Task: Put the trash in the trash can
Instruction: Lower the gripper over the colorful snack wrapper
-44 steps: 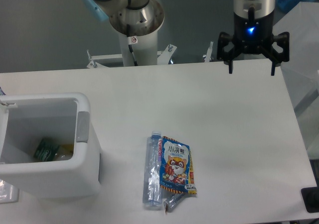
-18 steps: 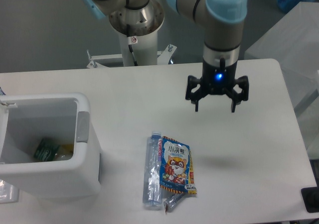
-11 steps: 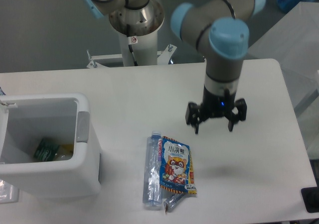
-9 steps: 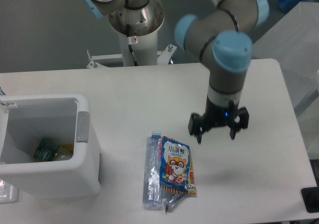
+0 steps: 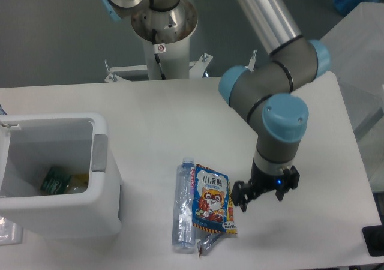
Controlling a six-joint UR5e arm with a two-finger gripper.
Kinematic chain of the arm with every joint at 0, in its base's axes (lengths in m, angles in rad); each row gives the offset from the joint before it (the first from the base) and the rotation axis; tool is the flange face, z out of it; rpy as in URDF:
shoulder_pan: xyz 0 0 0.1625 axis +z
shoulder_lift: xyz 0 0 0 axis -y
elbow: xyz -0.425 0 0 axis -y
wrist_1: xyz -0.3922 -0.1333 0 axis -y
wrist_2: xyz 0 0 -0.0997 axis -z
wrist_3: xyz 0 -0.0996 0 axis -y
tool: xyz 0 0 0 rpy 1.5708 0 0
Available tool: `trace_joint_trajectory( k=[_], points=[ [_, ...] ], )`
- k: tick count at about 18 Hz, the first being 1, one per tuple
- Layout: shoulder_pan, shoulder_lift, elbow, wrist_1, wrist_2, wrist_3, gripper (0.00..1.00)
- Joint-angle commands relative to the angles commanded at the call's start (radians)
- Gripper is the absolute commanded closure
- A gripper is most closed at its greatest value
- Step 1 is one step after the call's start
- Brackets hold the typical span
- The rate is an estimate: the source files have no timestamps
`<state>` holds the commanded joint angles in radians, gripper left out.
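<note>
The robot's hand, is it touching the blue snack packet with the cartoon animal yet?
Cannot tell. In the camera view the hand, open, sits right beside the blue snack packet; one finger nearly meets its edge, with no clear gap or contact.

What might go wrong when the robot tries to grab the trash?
The snack packet lies flat and overlaps the plastic bottle, so the open gripper beside it might slide off or catch both. The small silvery wrapper pokes out under the packet's bottom edge and could get knocked away from the trash can.
</note>
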<state>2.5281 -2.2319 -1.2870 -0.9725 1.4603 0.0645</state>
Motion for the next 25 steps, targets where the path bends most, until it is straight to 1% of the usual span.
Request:
trace_joint_trajectory(
  k=[2, 4, 5, 9, 12, 13, 15, 18, 25],
  points=[
    [-0.018, -0.011, -0.002, 0.006, 0.021, -0.005, 0.00],
    [-0.032, -0.038, 0.026, 0.026, 0.025, -0.026, 0.00],
    [-0.041, -0.044, 0.035, 0.026, 0.031, -0.038, 0.00],
    [-0.069, -0.052, 0.006, 0.020, 0.104, -0.119, 0.00],
    [-0.084, -0.075, 0.017, 0.021, 0.109, -0.164, 0.00],
    [-0.087, -0.080, 0.009, 0.020, 0.115, -0.166, 0.00],
    [-0.104, -0.081, 0.002, 0.020, 0.146, -0.185, 0.00],
    [-0.107, -0.075, 0.000, 0.015, 0.152, -0.236, 0.00],
    [-0.126, -0.092, 0.003, 0.015, 0.173, -0.313, 0.00]
  ],
)
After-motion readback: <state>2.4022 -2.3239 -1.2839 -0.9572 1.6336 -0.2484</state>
